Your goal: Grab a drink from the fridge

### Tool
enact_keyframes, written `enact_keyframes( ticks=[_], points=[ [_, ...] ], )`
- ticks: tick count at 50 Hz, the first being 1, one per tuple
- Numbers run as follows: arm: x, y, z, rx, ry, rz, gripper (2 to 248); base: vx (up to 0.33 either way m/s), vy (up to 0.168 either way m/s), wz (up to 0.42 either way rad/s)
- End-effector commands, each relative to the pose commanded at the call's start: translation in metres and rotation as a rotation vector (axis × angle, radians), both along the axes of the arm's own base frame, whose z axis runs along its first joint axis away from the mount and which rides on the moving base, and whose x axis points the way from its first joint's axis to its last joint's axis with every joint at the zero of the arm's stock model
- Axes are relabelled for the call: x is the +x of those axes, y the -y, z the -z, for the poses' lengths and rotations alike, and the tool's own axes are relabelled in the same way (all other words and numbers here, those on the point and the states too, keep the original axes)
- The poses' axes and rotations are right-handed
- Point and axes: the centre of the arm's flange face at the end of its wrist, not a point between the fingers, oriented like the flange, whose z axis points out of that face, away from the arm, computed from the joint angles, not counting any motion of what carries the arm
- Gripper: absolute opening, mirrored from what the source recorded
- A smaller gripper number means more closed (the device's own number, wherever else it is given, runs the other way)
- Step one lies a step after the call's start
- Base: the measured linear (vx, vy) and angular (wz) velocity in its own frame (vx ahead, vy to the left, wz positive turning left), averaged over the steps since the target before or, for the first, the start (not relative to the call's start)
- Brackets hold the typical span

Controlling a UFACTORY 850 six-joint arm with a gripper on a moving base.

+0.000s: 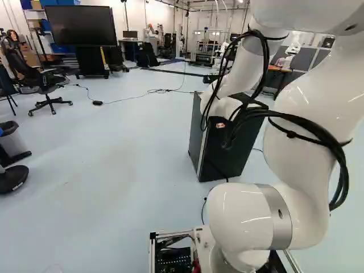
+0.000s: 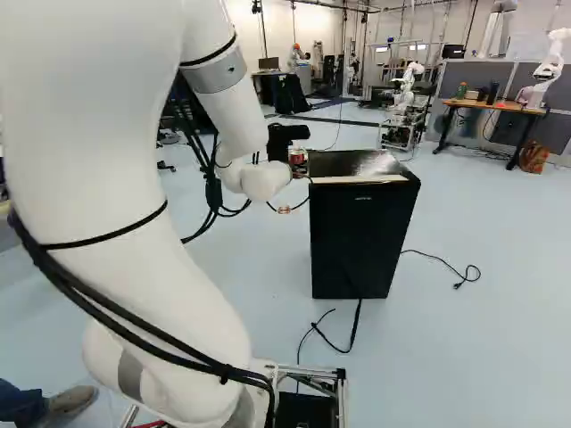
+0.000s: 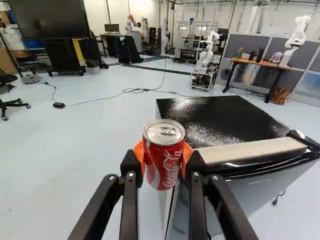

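In the end effector (image 2: 298, 155), red can (image 3: 164, 164)

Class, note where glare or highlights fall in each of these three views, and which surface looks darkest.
Wrist view: bright glare at the far edge of the fridge, a glint on the can's lid; left base view: thin streaks on the arm's glossy shell; right base view: sheen on the fridge top, its front near-black.

I count one red can (image 3: 164, 162), one black fridge (image 2: 359, 241), one white arm (image 2: 125, 214) of mine and one gripper (image 2: 297, 158), with two fingers (image 3: 131, 175) and two orange pads (image 3: 139, 151). Further inspection finds one large dark screen (image 1: 79, 25), one wooden-topped desk (image 2: 495, 105), one green bottle (image 2: 461, 91), one brown bag (image 2: 533, 158) and, at the left base view's left, one swivel chair (image 1: 44, 82).
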Motion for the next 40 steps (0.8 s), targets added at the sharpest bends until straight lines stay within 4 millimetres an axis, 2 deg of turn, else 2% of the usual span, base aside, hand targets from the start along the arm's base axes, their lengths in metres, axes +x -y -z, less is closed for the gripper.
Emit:
enact_keyframes(
  ticks=[21,40],
  points=[
    [-0.068,-0.033,0.015,0.015,-0.027,-0.042,93,0.0,0.0,0.0],
    [-0.114,-0.05,0.029,0.024,-0.046,-0.069,93,0.0,0.0,0.0]
  ],
)
